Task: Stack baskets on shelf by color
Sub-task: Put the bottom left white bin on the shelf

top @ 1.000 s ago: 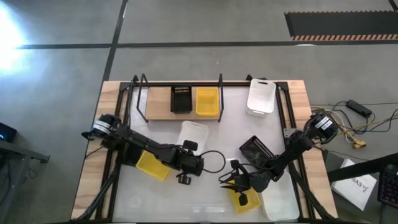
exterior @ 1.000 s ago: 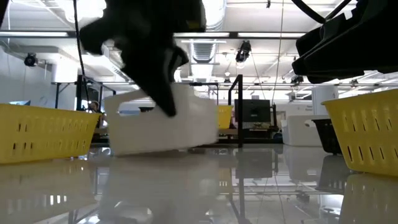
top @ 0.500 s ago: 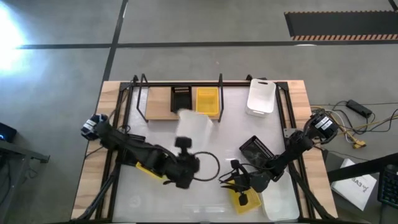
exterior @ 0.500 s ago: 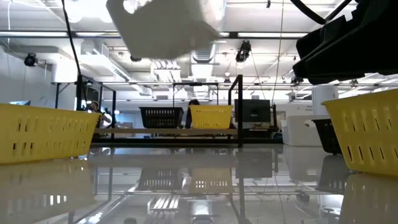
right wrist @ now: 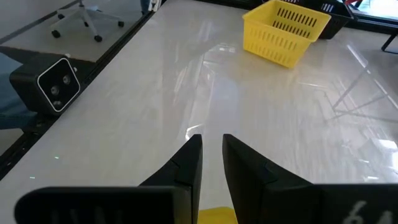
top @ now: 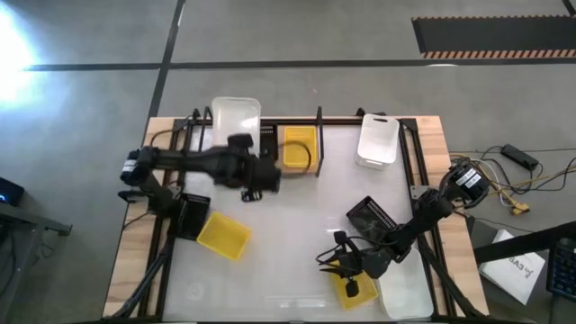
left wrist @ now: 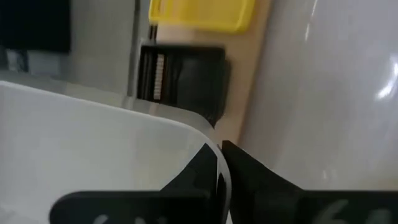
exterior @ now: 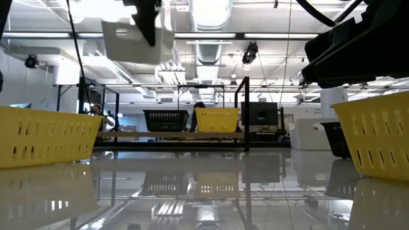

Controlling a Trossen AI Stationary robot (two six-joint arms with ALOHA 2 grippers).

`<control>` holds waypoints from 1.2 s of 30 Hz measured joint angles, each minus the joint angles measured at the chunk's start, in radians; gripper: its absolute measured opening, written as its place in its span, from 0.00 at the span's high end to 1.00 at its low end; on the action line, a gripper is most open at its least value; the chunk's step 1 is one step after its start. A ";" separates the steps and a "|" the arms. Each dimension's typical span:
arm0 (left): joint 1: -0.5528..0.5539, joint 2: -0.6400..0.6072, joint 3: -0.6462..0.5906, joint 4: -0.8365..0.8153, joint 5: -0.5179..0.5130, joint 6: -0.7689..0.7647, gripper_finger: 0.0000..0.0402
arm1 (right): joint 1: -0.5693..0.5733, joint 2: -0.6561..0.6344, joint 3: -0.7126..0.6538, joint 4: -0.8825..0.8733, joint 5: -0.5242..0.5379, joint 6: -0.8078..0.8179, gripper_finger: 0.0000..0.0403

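Now left pincer (left wrist: 219, 163) clamped on white basket (top: 235, 121) rim, above shelf (top: 229, 149)

The high view looks straight down on the whole table. The low view faces level across it. Both show the shelf (top: 236, 148) (exterior: 185, 131).

Two baskets (top: 263, 140) (top: 300, 146) sit side by side on the shelf (top: 230, 149) along the tabletop's (top: 297, 202) far edge. Another basket (top: 378, 139) lies near the far right corner. Two baskets rest toward the near left, and three (top: 371, 216) toward the near right.
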 joint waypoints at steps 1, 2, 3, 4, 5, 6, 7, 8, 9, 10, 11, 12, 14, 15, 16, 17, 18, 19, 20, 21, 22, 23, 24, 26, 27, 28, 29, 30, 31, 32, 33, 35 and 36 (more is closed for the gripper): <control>0.029 0.000 -0.011 0.000 0.016 0.018 1.00 | 0.000 0.000 0.000 0.000 0.000 0.002 0.86; 0.056 -0.001 -0.027 -0.001 0.029 0.037 1.00 | 0.000 0.000 0.000 0.000 0.000 0.006 0.86; 0.080 -0.001 -0.045 -0.002 0.043 0.055 1.00 | 0.000 0.000 0.000 0.000 0.000 0.010 0.86; 0.103 -0.005 -0.065 -0.002 0.054 0.073 1.00 | 0.000 0.000 0.000 0.000 0.000 0.017 0.86; 0.124 -0.010 -0.089 -0.003 0.065 0.092 1.00 | 0.002 0.000 0.000 0.000 0.000 0.021 0.86; 0.141 -0.018 -0.115 -0.002 0.074 0.105 1.00 | 0.004 0.000 0.000 0.000 0.000 0.025 0.86; 0.159 -0.025 -0.141 -0.002 0.078 0.117 1.00 | 0.006 0.000 0.000 0.000 0.000 0.025 0.86; 0.176 -0.034 -0.166 0.001 0.082 0.120 1.00 | 0.010 0.000 0.000 0.000 0.000 0.025 0.86; 0.191 -0.045 -0.196 0.011 0.083 0.122 1.00 | 0.015 0.000 0.000 0.000 0.000 0.025 0.86; 0.205 -0.056 -0.226 0.027 0.091 0.128 1.00 | 0.018 0.000 0.000 0.000 0.000 0.025 0.86; 0.217 -0.069 -0.254 0.053 0.099 0.140 1.00 | 0.022 0.000 0.000 0.000 0.000 0.025 0.86; 0.229 -0.086 -0.284 0.096 0.111 0.155 1.00 | 0.025 0.000 0.000 0.000 0.000 0.023 0.86; 0.254 -0.124 -0.341 0.179 0.151 0.198 1.00 | 0.027 0.000 0.000 0.002 0.000 0.020 0.86; 0.267 -0.142 -0.373 0.221 0.174 0.215 1.00 | 0.027 0.000 0.000 0.004 0.000 0.020 0.86; 0.280 -0.157 -0.400 0.256 0.194 0.231 1.00 | 0.026 0.000 0.000 0.004 0.000 0.020 0.86; 0.294 -0.170 -0.428 0.291 0.207 0.248 1.00 | 0.026 0.000 0.000 0.005 0.001 0.019 0.86; 0.305 -0.180 -0.453 0.317 0.214 0.255 1.00 | 0.026 0.000 0.000 0.007 0.001 0.018 0.86; 0.315 -0.189 -0.475 0.339 0.219 0.258 1.00 | 0.026 0.000 0.000 0.007 0.001 0.018 0.86; 0.324 -0.199 -0.495 0.363 0.227 0.262 1.00 | 0.026 0.000 0.000 0.008 0.001 0.018 0.86; 0.333 -0.207 -0.514 0.384 0.231 0.273 1.00 | 0.026 0.000 0.000 0.008 0.001 0.017 0.86; 0.337 -0.210 -0.529 0.397 0.233 0.284 1.00 | 0.026 0.000 0.000 0.008 0.001 0.010 0.86; 0.343 -0.211 -0.544 0.409 0.234 0.299 1.00 | 0.026 0.000 0.000 0.008 0.001 0.007 0.86; 0.350 -0.211 -0.560 0.418 0.239 0.311 1.00 | 0.026 0.000 0.000 0.008 0.001 0.005 0.86; 0.364 -0.209 -0.591 0.439 0.275 0.335 1.00 | 0.026 0.000 0.000 0.012 0.001 0.005 0.86; 0.370 -0.205 -0.602 0.456 0.296 0.341 1.00 | 0.026 0.000 0.000 0.016 0.001 0.005 0.86; 0.376 -0.203 -0.615 0.477 0.311 0.349 1.00 | 0.026 0.000 0.000 0.021 0.001 0.005 0.86; 0.380 -0.202 -0.628 0.490 0.315 0.355 1.00 | 0.026 0.000 0.000 0.025 0.001 0.004 0.86; 0.381 -0.202 -0.642 0.501 0.315 0.356 1.00 | 0.026 0.000 0.000 0.028 0.001 0.003 0.86; 0.381 -0.202 -0.654 0.520 0.315 0.356 1.00 | 0.026 0.000 0.000 0.030 0.001 0.002 0.86; 0.382 -0.203 -0.662 0.541 0.315 0.356 1.00 | 0.026 0.000 0.000 0.030 0.001 0.001 0.86; 0.385 -0.203 -0.669 0.555 0.316 0.356 1.00 | 0.026 0.000 0.000 0.031 0.001 0.001 0.86; 0.388 -0.204 -0.673 0.550 0.316 0.358 1.00 | 0.026 0.000 0.000 0.031 0.001 0.001 0.86; 0.389 -0.205 -0.673 0.552 0.316 0.359 1.00 | 0.026 0.000 0.000 0.030 0.001 0.001 0.86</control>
